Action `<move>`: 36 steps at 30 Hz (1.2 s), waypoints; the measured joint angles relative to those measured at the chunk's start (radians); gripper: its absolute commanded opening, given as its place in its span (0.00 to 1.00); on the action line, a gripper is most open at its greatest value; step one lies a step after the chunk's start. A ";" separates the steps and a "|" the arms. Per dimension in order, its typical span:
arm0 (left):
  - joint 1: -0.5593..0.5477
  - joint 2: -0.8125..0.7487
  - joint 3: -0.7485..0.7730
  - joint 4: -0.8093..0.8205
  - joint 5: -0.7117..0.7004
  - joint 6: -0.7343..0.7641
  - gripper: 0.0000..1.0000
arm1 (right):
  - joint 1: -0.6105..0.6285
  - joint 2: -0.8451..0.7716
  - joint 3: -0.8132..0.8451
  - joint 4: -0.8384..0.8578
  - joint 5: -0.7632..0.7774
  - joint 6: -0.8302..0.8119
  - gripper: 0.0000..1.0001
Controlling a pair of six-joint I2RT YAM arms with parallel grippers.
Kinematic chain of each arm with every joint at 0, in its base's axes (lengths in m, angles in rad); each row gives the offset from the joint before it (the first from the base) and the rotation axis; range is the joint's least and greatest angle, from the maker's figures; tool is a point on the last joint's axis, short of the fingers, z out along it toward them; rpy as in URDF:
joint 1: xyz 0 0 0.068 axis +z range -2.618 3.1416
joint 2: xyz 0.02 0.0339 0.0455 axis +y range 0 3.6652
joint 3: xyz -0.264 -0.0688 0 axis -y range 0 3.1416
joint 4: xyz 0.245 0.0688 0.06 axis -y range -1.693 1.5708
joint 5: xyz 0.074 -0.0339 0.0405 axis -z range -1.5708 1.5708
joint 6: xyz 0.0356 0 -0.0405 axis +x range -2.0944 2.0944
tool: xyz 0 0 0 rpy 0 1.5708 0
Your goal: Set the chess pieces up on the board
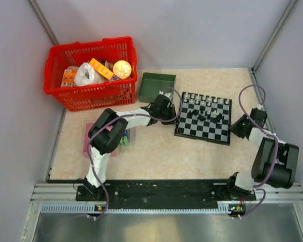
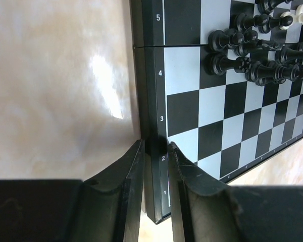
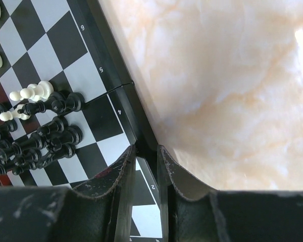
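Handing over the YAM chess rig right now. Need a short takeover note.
Left gripper: shut on the board, pinching the rim on its side near a corner.
Right gripper: shut on the opposite rim.
Board: flat on the table between the arms.
Black chess pieces: heaped mid-board, most on their sides, with a couple of white pieces mixed in.
Done: pieces are on the board.
Left: the heap is unsorted and the near rows are bare.

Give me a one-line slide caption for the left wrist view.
Left end effector clamps the board's rim beside ranks 1 and 2; black pieces cluster mid-board.
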State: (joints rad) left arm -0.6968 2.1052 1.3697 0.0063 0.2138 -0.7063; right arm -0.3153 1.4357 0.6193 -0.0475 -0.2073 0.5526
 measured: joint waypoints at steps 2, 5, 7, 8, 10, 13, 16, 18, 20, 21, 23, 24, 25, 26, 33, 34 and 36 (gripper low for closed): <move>-0.005 -0.029 -0.042 0.002 0.006 0.003 0.28 | 0.002 -0.037 -0.024 -0.026 0.000 0.000 0.23; -0.012 -0.073 -0.106 0.008 0.010 0.003 0.27 | 0.007 -0.100 -0.053 -0.073 -0.001 -0.002 0.23; -0.016 -0.097 -0.141 0.013 0.014 0.003 0.27 | 0.012 -0.135 -0.066 -0.097 -0.001 -0.002 0.23; -0.017 -0.108 -0.156 0.015 0.014 0.003 0.27 | 0.015 -0.150 -0.072 -0.108 -0.003 -0.003 0.23; -0.020 -0.127 -0.185 0.025 0.014 0.003 0.27 | 0.020 -0.178 -0.087 -0.120 -0.005 -0.004 0.23; -0.029 -0.164 -0.241 0.042 0.014 0.001 0.26 | 0.030 -0.214 -0.108 -0.127 -0.026 -0.007 0.24; -0.047 -0.202 -0.297 0.055 0.020 -0.005 0.26 | 0.047 -0.239 -0.135 -0.133 -0.066 -0.009 0.24; -0.057 -0.229 -0.332 0.055 0.025 -0.009 0.26 | 0.053 -0.254 -0.148 -0.131 -0.089 -0.010 0.23; -0.063 -0.258 -0.371 0.057 0.027 -0.018 0.26 | 0.053 -0.264 -0.156 -0.134 -0.102 -0.010 0.24; -0.066 -0.267 -0.383 0.056 0.026 -0.022 0.26 | 0.054 -0.268 -0.159 -0.134 -0.103 -0.011 0.24; -0.070 -0.283 -0.402 0.058 0.023 -0.026 0.26 | 0.055 -0.283 -0.161 -0.149 -0.100 -0.014 0.25; -0.070 -0.290 -0.411 0.060 0.019 -0.027 0.26 | 0.056 -0.291 -0.161 -0.161 -0.093 -0.018 0.25; -0.070 -0.293 -0.414 0.061 0.015 -0.028 0.27 | 0.058 -0.300 -0.161 -0.173 -0.083 -0.022 0.25; -0.070 -0.294 -0.416 0.061 0.012 -0.028 0.27 | 0.058 -0.309 -0.161 -0.187 -0.073 -0.026 0.25; -0.071 -0.294 -0.399 0.040 -0.019 -0.009 0.39 | 0.058 -0.323 -0.129 -0.225 0.026 -0.021 0.31; -0.068 -0.294 -0.385 0.030 -0.026 -0.002 0.41 | 0.058 -0.321 -0.117 -0.222 0.040 -0.017 0.32; -0.060 -0.294 -0.360 0.021 -0.034 0.007 0.46 | 0.052 -0.303 -0.079 -0.217 0.068 -0.010 0.34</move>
State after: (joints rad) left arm -0.7563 1.8111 1.0100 0.0277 0.1799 -0.6994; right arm -0.2630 1.1324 0.5404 -0.2642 -0.1394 0.5430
